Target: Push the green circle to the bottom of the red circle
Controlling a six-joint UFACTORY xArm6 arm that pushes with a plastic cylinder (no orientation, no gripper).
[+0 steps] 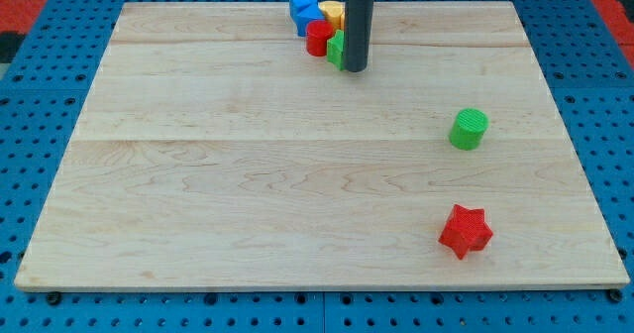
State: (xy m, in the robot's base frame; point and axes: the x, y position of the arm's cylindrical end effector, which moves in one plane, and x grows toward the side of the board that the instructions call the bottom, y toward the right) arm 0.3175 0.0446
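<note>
**Position.** No hand is fitted, so no spread or pressed state applies; the arm ends in a dark rod (358,21). My tip (355,69) rests on the surface (248,174) at the 12 o'clock edge, against the cluster of blocks there. The green circle (469,129) stands alone, well apart from my tip, at roughly 4 o'clock of it. The red circle (317,38) sits at the cluster's 7 o'clock corner.

**Step in hand.** The approach to the green circle is judged not yet made.
- My tip is best carried round to the 4 o'clock side of the green circle, without clipping it on the way.
- The push is then directed toward 10 o'clock, through the block's centre, so that the cylinder does not roll off the line.
- The push is best ended just at 6 o'clock of the red circle, short of contact, so that the cluster is not disturbed.

**Count.**
- Red: two, the red circle and a red star (466,230) at 6 o'clock of the green circle.
- Green: two, the green circle and a green block (336,49), partly hidden by the rod, shape not determinable.
- Yellow: two yellow blocks, one mostly hidden behind the rod.
- Blue: the blue blocks (304,8) appear to be two, pressed together; this cannot be confirmed.
</note>
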